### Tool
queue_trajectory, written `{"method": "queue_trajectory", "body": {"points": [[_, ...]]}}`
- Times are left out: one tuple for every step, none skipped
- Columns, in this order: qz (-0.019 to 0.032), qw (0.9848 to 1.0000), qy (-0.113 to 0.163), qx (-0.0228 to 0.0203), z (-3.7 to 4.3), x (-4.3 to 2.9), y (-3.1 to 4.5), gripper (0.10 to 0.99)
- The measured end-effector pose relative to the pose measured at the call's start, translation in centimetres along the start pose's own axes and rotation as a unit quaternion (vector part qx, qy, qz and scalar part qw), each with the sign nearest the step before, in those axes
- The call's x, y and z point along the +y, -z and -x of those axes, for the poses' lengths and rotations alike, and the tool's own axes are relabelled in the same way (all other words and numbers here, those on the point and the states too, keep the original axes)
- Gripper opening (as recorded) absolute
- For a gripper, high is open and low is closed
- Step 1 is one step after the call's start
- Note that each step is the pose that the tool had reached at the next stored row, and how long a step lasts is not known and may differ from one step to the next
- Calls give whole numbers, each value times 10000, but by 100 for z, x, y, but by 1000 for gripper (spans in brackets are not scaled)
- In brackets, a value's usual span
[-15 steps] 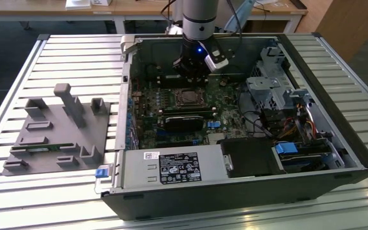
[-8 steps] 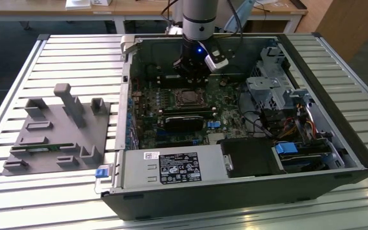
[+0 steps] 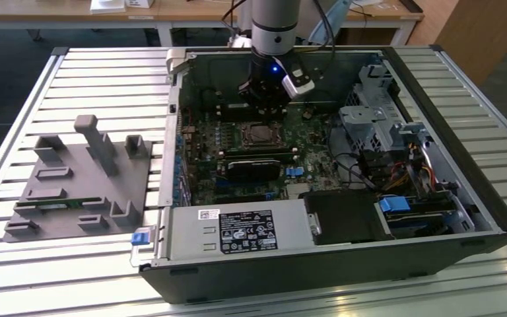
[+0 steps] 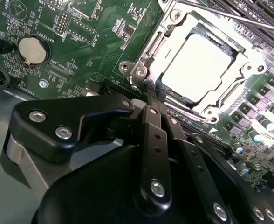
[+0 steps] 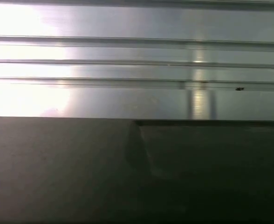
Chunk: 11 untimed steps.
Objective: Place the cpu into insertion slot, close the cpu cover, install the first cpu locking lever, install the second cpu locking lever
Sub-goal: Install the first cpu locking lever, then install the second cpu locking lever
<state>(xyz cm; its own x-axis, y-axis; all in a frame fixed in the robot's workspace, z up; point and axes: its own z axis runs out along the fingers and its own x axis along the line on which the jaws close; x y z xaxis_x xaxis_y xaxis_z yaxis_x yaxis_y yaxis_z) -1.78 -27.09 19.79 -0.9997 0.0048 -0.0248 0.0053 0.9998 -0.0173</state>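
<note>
Pinched together and empty, my black pincer (image 4: 152,91) hovers just beside the silver-rimmed square insertion slot (image 4: 200,63) at upper right of the second wrist view, where the dull silver-grey square cpu (image 4: 197,65) sits under its thin metal cover frame (image 4: 249,65).

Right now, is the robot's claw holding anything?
No. The gripper is shut with nothing between its fingers, beside the cpu cover over the cpu.

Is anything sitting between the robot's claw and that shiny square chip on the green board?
Nothing visible does. In the second wrist view the gripper sits just beside the insertion slot, where the cpu already lies with the cpu cover framing it. Only air separates them.
</note>
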Motion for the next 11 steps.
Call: {"method": "queue_trajectory", "body": {"points": [[0, 10000, 0, 1, 1, 0, 22, 106], [-5, 10000, 0, 5, 0, -2, 52, 106], [-8, 10000, 0, 6, 0, -4, 77, 106], [-7, 10000, 0, 5, 1, -4, 95, 106], [-8, 10000, 0, 5, 1, -4, 106, 106], [-8, 10000, 0, 5, 1, -4, 108, 106], [-7, 10000, 0, 5, 1, -5, 107, 106], [-7, 10000, 1, 5, 1, -6, 107, 106], [-8, 10000, 0, 6, 1, -11, 108, 106], [-8, 10000, 0, 6, 1, -20, 108, 106], [-8, 10000, 0, 5, 1, -22, 108, 106]]}}
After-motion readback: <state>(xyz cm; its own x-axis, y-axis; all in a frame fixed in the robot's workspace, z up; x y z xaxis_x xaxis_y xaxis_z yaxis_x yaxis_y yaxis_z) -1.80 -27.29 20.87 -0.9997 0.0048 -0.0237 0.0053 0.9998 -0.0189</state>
